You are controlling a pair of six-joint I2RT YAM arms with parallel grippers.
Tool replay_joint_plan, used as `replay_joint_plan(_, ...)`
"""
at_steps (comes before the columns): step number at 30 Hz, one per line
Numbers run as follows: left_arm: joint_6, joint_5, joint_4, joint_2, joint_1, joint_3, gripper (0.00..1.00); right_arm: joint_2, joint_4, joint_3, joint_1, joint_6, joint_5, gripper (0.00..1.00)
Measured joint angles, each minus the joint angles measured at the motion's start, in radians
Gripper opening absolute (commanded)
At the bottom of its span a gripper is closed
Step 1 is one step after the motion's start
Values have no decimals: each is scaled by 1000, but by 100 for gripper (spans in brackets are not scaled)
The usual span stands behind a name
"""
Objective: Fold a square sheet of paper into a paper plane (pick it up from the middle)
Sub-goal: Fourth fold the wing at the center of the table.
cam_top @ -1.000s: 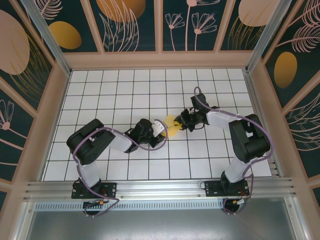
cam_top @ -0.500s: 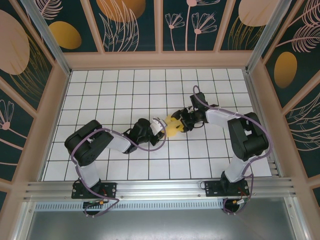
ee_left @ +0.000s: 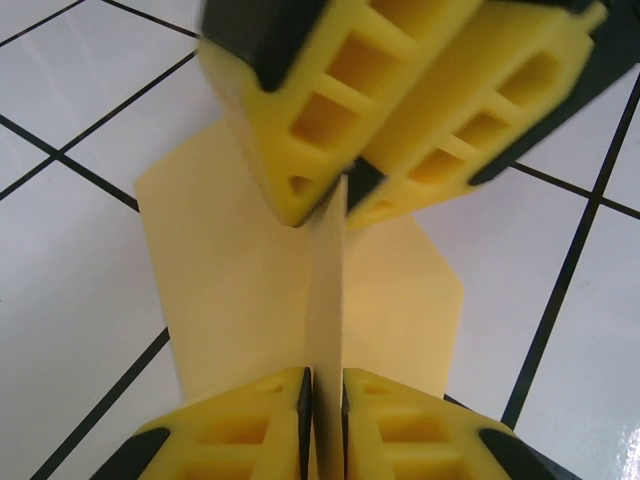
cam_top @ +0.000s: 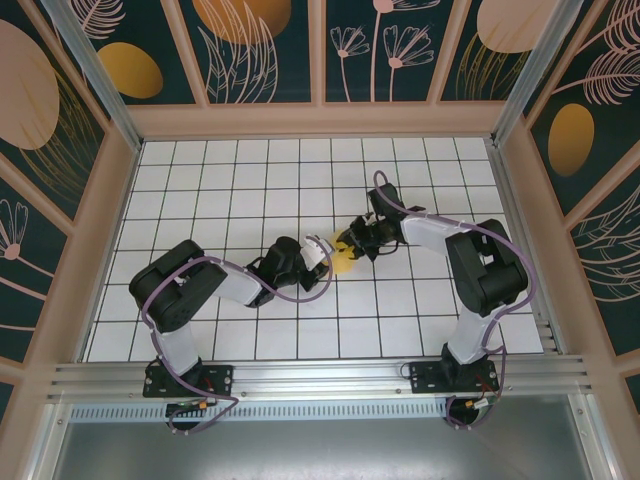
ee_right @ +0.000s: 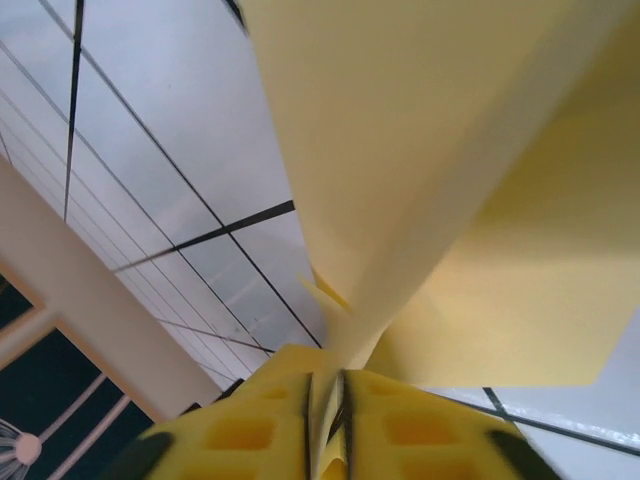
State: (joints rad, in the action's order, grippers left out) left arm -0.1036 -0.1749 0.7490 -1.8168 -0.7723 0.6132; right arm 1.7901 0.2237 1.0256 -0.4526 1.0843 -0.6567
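Right gripper edging closer to left gripper, both pinching paper tight along upright ridge; overhead, arms hiding most of it.

This looks like a robot test room, a small lab booth. Two black robot arms with purple wires are bolted to a shiny silver metal rail. They reach over a flat white table with black grid lines. Dark green wall boards with painted flowers and orange circles sit in pale wooden frames around it.
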Motion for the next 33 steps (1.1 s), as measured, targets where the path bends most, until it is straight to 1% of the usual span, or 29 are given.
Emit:
replay_joint_plan(3, 4, 0, 3, 0, 0, 0, 27, 0, 6, 0, 0, 1, 0, 5)
replay_joint_plan(8, 7, 3, 12, 17, 0, -30, 27, 0, 13, 0, 10, 2, 0, 5)
replay_joint_plan(11, 8, 9, 15, 18, 0, -45, 24, -1, 18, 0, 22, 2, 0, 6)
replay_joint_plan(14, 14, 19, 18, 18, 0, -49, 17, -2, 21, 0, 27, -1, 0, 10)
replay_joint_plan(16, 23, 19, 26, 18, 0, -49, 12, -2, 21, 0, 28, -2, -2, 19)
replay_joint_plan(18, 32, 19, 34, 18, 0, -49, 9, -2, 25, 1, 29, -8, -3, 36)
replay_joint_plan(20, 48, 18, 42, 18, 0, -49, 7, -3, 28, 2, 30, -18, -2, 49)
replay_joint_plan(21, 59, 17, 49, 18, 0, -49, 6, -5, 29, 2, 32, -33, 0, 54)
replay_joint_plan(22, 72, 16, 59, 18, 0, -50, 6, -10, 29, 2, 34, -52, 4, 57)
replay_joint_plan(24, 106, 13, 77, 17, 0, -54, 4, -32, 25, 2, 37, -86, 13, 59)
replay_joint_plan(27, 177, 0, 103, 17, 2, -67, 3, -101, -11, -16, 40, -158, 50, 60)
replay_joint_plan(31, 277, -19, 122, 17, 10, -71, 1, -198, -74, -82, 37, -251, 101, 58)
replay_joint_plan(33, 322, -31, 123, 16, 16, -71, 0, -213, -90, -111, 31, -288, 118, 56)
